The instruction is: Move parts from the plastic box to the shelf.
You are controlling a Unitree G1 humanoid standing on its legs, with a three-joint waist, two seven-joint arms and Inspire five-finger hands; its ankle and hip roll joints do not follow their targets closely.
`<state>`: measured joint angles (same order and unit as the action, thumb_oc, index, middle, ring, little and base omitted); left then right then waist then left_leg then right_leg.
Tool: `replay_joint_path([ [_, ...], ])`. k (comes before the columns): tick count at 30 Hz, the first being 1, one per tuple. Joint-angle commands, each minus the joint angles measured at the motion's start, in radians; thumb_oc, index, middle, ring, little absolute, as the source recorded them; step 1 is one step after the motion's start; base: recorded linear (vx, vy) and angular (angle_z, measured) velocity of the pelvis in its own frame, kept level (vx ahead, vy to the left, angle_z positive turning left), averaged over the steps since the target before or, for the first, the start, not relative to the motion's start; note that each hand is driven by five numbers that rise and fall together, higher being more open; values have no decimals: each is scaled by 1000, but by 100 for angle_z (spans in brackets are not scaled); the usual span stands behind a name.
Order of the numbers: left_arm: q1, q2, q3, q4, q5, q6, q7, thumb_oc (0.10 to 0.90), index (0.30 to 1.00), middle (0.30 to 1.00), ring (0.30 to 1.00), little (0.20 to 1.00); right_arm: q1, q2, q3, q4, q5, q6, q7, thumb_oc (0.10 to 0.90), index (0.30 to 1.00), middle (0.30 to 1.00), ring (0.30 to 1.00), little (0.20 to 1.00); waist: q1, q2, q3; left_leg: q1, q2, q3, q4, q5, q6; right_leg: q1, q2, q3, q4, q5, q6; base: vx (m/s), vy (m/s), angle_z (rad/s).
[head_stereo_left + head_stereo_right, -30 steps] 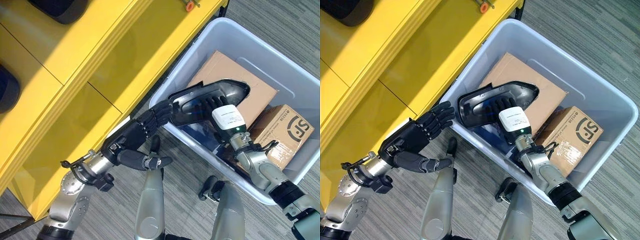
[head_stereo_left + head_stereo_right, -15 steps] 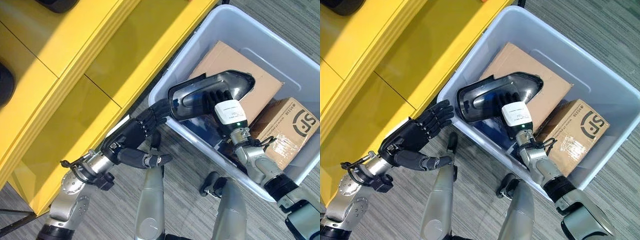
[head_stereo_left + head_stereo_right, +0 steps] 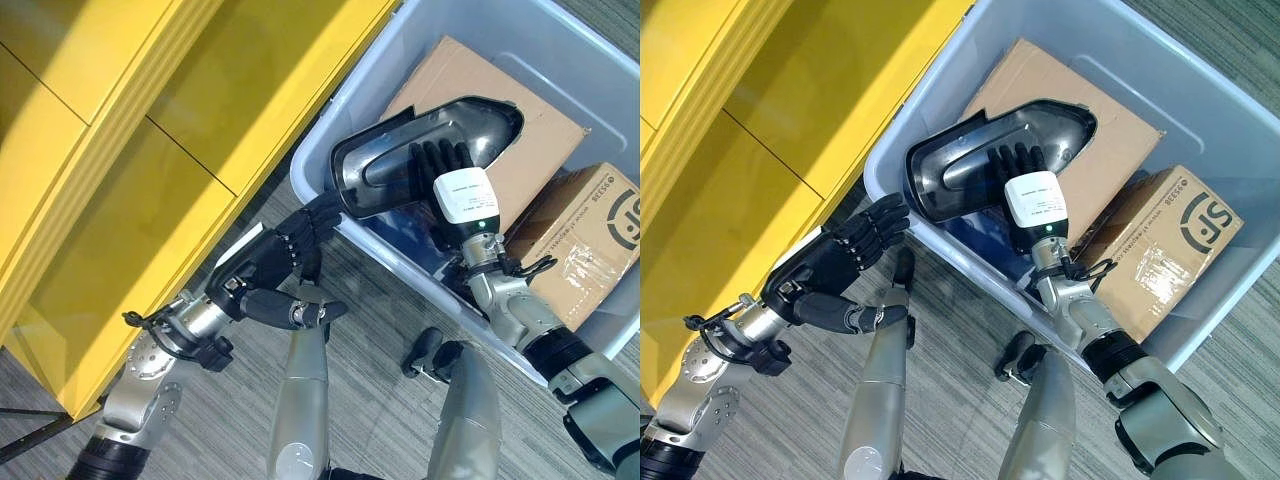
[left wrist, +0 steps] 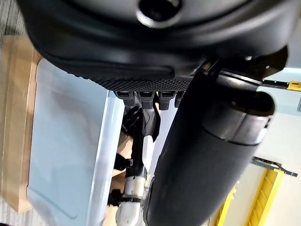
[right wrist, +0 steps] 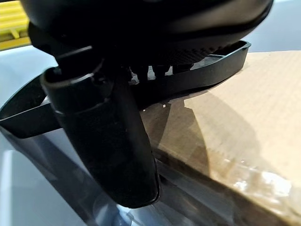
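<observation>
Left eye view: my right hand [image 3: 440,170] is up over the near corner of the plastic box [image 3: 560,40], its fingers extended into the hollow of a black moulded part [image 3: 425,150] and holding it clear of the cartons. The part is a long, dark shell, tilted, with its broad end just above the box's near rim and its narrow end over the large flat cardboard box [image 3: 545,150] lying inside. A smaller taped cardboard box [image 3: 590,235] sits beside that one, farther to my right in the same box. My left hand [image 3: 275,265] is outside the box, fingers straight and spread, holding nothing, with the fingertips reaching up just under the broad end of the part; I cannot tell whether they touch it. The yellow shelf [image 3: 150,140] stands to my left, right against the box
</observation>
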<state>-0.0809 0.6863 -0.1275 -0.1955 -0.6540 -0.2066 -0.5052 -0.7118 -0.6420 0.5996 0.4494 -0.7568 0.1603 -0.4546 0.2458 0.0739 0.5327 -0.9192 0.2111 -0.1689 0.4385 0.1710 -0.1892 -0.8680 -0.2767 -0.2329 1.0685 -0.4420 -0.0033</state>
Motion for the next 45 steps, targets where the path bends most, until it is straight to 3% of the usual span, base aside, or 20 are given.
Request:
replay_joint_path([
  [1,-43,-34,-2,-72,5,-94,17,900,1000,1000,1000,1000,-117,-30,-8,148,30,31,10,400,300,300,300,300,34,52,-13,-36,-117,91,-40,-8,128,1,92,-50,111,-68,-34,0,0,0],
  [11,-64,-55,-23,-57,-20,-122,13,900,1000,1000,1000,1000,-136,13,-26,259,166,13,-124,400,300,300,300,300,35,60,-13,-21,-119,98,-36,-20,133,19,92,-46,93,-61,-36,0,1,3],
  [20,-96,-67,-56,-59,-35,-114,2,900,1000,1000,1000,1000,-146,58,-26,404,148,-8,-140,400,300,300,300,300,41,80,-13,45,-125,112,-76,-15,131,95,82,-53,39,-46,-31,-13,15,1],
  [25,-111,-68,-58,-59,-47,-146,-24,900,1000,1000,1000,1000,-160,75,1,485,201,19,-135,400,300,300,300,300,51,87,-13,123,-125,126,-162,13,121,185,81,-63,-26,-33,-23,-15,33,1],
  [30,-105,-48,-50,-69,-56,-163,-23,900,1000,1000,1000,1000,-136,63,-5,560,216,-21,-171,400,300,300,300,300,58,89,-13,182,-121,131,-212,26,118,259,74,-70,-75,-24,-11,4,5,7],
  [35,-89,-39,-38,-85,-77,-181,-42,900,1000,1000,1000,1000,-96,60,-52,572,297,-84,-247,400,300,300,300,300,52,82,-13,257,-118,139,-248,26,115,347,70,-74,-142,-6,-2,3,6,2],
  [41,-67,-52,-15,-110,-69,-185,-46,900,1000,1000,1000,1000,-31,58,-102,485,338,-113,-314,400,300,300,300,300,32,61,-13,357,-115,145,-259,9,114,457,75,-75,-214,12,2,0,0,0],
  [45,-67,-60,11,-119,-74,-178,-73,900,1000,1000,1000,1000,21,46,-158,421,339,-135,-336,400,300,300,300,300,9,38,-13,480,-114,150,-274,-13,108,611,81,-77,-313,36,3,17,16,2],
])
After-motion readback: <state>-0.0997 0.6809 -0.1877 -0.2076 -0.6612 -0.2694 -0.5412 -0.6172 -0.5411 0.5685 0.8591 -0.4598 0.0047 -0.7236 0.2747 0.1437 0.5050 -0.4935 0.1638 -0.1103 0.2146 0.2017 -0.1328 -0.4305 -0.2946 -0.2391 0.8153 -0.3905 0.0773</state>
